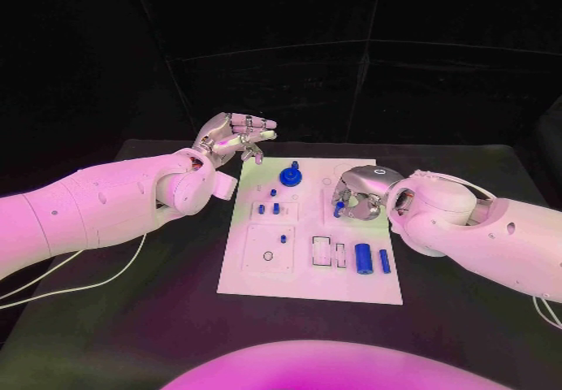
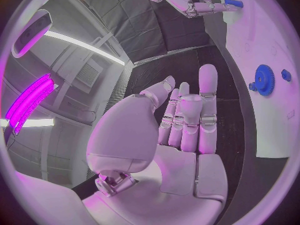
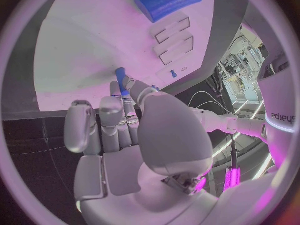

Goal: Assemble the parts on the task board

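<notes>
The white task board point(image 1: 310, 276) lies mid-table. A blue gear point(image 1: 291, 176) stands near its far edge, also seen in the left wrist view as the gear point(image 2: 265, 79). Small blue pegs point(image 1: 268, 208) stand in the board's left half. A thick blue cylinder point(image 1: 365, 257) and a thin blue pin point(image 1: 384, 260) lie at the right. My right hand point(image 1: 360, 195) hovers over the board's right side and pinches a small blue peg point(image 3: 122, 80) between thumb and finger. My left hand point(image 1: 235, 134) is raised beyond the board's far left corner, fingers extended and holding nothing.
Rectangular slots point(image 1: 321, 250) sit in the board's near half, beside the cylinder. A white cable point(image 1: 71, 284) trails over the black table point(image 1: 140, 325) at the left. Bare table surrounds the board on all sides.
</notes>
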`<control>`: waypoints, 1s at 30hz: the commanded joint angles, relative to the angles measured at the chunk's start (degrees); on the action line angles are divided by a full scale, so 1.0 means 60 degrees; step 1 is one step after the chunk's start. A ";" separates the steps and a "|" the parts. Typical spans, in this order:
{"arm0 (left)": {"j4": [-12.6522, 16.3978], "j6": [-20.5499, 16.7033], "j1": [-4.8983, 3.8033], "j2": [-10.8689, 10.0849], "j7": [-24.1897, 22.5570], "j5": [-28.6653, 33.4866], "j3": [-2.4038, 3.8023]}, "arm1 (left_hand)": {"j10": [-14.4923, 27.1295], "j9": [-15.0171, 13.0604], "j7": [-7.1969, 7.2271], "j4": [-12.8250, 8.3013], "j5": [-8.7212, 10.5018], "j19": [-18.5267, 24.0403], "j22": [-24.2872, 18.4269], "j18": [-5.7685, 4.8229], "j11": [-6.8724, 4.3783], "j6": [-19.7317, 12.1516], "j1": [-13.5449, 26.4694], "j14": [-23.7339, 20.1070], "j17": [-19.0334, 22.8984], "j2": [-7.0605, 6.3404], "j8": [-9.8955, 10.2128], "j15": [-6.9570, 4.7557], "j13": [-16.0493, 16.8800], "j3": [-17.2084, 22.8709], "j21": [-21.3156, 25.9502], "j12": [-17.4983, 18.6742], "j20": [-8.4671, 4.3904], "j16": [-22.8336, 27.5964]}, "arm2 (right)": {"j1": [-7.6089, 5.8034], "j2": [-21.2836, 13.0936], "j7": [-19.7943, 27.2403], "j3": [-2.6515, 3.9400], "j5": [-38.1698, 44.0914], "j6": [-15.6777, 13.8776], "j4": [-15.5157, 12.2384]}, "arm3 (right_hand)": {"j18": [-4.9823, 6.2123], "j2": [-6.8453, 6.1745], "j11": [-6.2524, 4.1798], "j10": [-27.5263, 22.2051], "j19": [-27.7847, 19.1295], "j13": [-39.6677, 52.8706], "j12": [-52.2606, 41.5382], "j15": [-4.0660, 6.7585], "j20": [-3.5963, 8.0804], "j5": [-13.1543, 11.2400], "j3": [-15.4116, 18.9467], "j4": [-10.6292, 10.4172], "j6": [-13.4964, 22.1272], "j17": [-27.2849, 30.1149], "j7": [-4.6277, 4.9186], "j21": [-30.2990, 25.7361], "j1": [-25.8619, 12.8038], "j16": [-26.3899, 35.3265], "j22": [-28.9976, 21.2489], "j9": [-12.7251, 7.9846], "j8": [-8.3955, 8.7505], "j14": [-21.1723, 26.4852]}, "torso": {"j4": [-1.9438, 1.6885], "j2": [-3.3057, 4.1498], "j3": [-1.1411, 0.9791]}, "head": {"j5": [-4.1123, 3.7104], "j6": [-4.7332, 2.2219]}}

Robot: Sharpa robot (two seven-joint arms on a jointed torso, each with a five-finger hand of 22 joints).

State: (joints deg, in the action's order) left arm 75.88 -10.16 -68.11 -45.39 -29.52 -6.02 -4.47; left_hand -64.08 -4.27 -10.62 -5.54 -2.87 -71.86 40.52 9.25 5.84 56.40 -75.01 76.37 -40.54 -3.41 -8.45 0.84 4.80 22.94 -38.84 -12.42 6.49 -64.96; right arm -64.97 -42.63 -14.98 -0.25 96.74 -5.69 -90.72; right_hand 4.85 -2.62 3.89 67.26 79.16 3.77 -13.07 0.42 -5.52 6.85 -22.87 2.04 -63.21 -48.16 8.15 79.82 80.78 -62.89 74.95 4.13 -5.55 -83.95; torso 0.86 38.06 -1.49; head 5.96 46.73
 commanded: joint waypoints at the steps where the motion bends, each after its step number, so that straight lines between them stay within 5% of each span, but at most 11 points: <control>1: -0.0009 0.0113 -0.0012 -0.0004 -0.0030 0.0037 0.0008 | 0.0066 0.0009 0.0015 -0.0006 0.0003 0.0066 -0.0010 0.0195 0.0025 -0.0069 0.0019 -0.0034 -0.0001 0.0065 -0.0033 -0.0001 0.0011 -0.0058 0.0051 -0.0055 -0.0016 0.0032 | -0.0025 -0.0089 0.0246 0.0016 0.0196 -0.0847 -0.0209 | -0.0176 0.0054 0.0003 0.0069 0.0047 0.0012 0.0047 0.0056 -0.0013 -0.0025 -0.0069 -0.0012 -0.0059 0.0018 -0.0003 0.0023 0.0073 -0.0022 0.0054 0.0037 -0.0028 -0.0038 | 0.0008 -0.0011 0.0006 | -0.0001 -0.0010; 8: -0.0034 0.0116 -0.0012 -0.0005 -0.0021 0.0037 0.0007 | 0.0066 0.0009 0.0015 -0.0006 0.0003 0.0066 -0.0010 0.0195 0.0025 -0.0069 0.0019 -0.0034 -0.0001 0.0065 -0.0033 -0.0001 0.0011 -0.0058 0.0051 -0.0055 -0.0016 0.0032 | -0.0035 -0.0458 0.0527 0.0031 0.0105 -0.1621 -0.0929 | -0.0173 0.0003 0.0014 0.0079 0.0030 0.0005 0.0120 0.0053 -0.0006 0.0009 -0.0128 0.0020 -0.0062 0.0069 0.0007 0.0018 0.0066 -0.0002 0.0044 0.0027 -0.0006 -0.0017 | -0.0004 -0.0001 0.0003 | -0.0003 -0.0042; 16: -0.0031 0.0113 -0.0012 0.0008 -0.0025 0.0037 0.0007 | 0.0066 0.0009 0.0015 -0.0006 0.0003 0.0066 -0.0010 0.0195 0.0025 -0.0069 0.0019 -0.0034 -0.0001 0.0065 -0.0033 -0.0001 0.0011 -0.0058 0.0051 -0.0055 -0.0016 0.0032 | -0.0046 -0.0483 0.0793 0.0044 -0.0232 -0.1840 -0.1670 | -0.0173 -0.0026 0.0019 0.0100 0.0026 0.0005 0.0158 0.0049 -0.0006 0.0041 -0.0159 0.0025 -0.0077 0.0078 0.0016 0.0022 0.0042 -0.0003 0.0049 0.0024 0.0001 -0.0006 | -0.0024 0.0007 0.0011 | 0.0027 -0.0025; 26: -0.0028 0.0089 -0.0013 0.0072 -0.0011 0.0037 0.0007 | 0.0078 0.0007 0.0014 -0.0006 0.0003 0.0064 -0.0018 0.0196 0.0026 -0.0076 0.0012 -0.0037 0.0000 0.0082 -0.0051 -0.0001 0.0016 -0.0075 0.0061 -0.0078 -0.0013 0.0021 | 0.0171 0.0660 0.1348 0.0007 -0.0287 -0.1572 -0.1482 | -0.0163 -0.0042 0.0023 0.0115 -0.0006 0.0005 0.0192 0.0044 -0.0008 0.0059 -0.0176 0.0014 -0.0088 0.0114 0.0021 -0.0003 0.0007 0.0013 0.0013 0.0021 0.0008 0.0005 | -0.0034 0.0011 0.0022 | 0.0147 0.0023; 30: -0.0039 0.0075 -0.0014 0.0096 -0.0005 0.0037 0.0007 | 0.0078 0.0007 0.0014 -0.0006 0.0003 0.0064 -0.0018 0.0196 0.0026 -0.0076 0.0012 -0.0037 0.0000 0.0082 -0.0051 -0.0001 0.0016 -0.0075 0.0061 -0.0078 -0.0013 0.0021 | 0.0367 0.1047 0.1485 -0.0096 -0.0249 -0.1393 -0.1211 | -0.0165 -0.0052 0.0030 0.0112 -0.0005 0.0002 0.0223 0.0041 -0.0010 0.0080 -0.0188 0.0007 -0.0082 0.0096 0.0027 0.0002 -0.0016 -0.0002 0.0019 0.0016 0.0019 0.0006 | -0.0007 0.0007 0.0017 | 0.0234 0.0060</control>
State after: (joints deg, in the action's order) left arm 75.64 -10.06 -68.11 -44.90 -29.42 -6.01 -4.48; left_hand -63.87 -4.27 -10.62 -5.54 -2.87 -71.86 40.46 9.25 6.05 56.41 -75.01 76.37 -40.54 -3.40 -8.45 0.84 4.84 22.94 -38.84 -12.69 6.49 -64.96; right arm -62.88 -36.54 -8.37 -0.79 95.29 -14.73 -98.25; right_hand 4.87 -2.56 4.11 67.46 79.15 3.74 -12.12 0.42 -5.53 6.94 -23.67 2.20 -63.38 -47.53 8.36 79.82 80.98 -62.89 74.93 4.19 -5.25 -83.95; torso 0.73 38.13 -1.39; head 7.14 47.00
